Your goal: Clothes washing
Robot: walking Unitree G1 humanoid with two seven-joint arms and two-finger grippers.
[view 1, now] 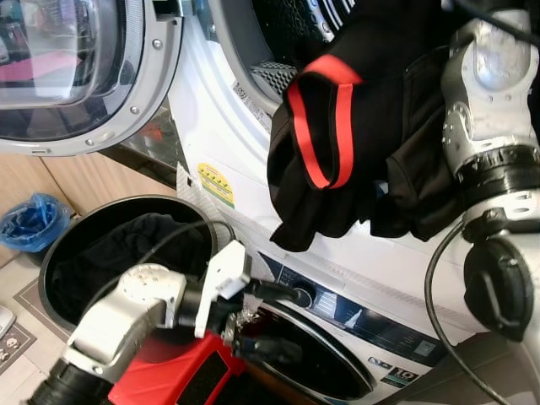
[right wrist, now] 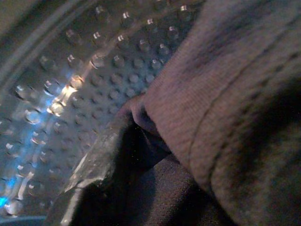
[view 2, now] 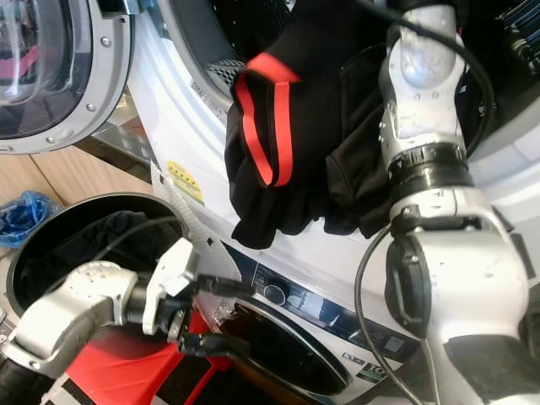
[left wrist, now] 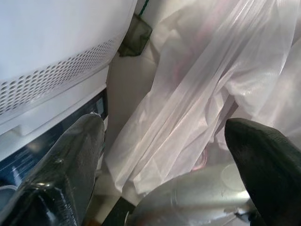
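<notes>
A black garment with red stripes point(view 1: 354, 126) hangs out of the upper machine's drum opening point(view 1: 274, 80) and drapes down its white front. My right arm point(view 1: 494, 126) reaches up past the garment into the drum. In the right wrist view my right gripper point(right wrist: 141, 122) is inside, by the dimpled drum wall point(right wrist: 70, 70), shut on a fold of the dark cloth point(right wrist: 225, 94). My left gripper point(view 1: 283, 321) is open and holds nothing. It is low down, in front of the lower machine's control panel point(view 1: 354, 316).
The upper machine's round door point(view 1: 76, 76) stands open at the left. A black basket point(view 1: 110, 205) holding dark clothes point(view 1: 110, 249) sits on the floor below it. A red item point(view 1: 169, 371) lies under my left arm. A blue bag point(view 1: 34, 221) is far left.
</notes>
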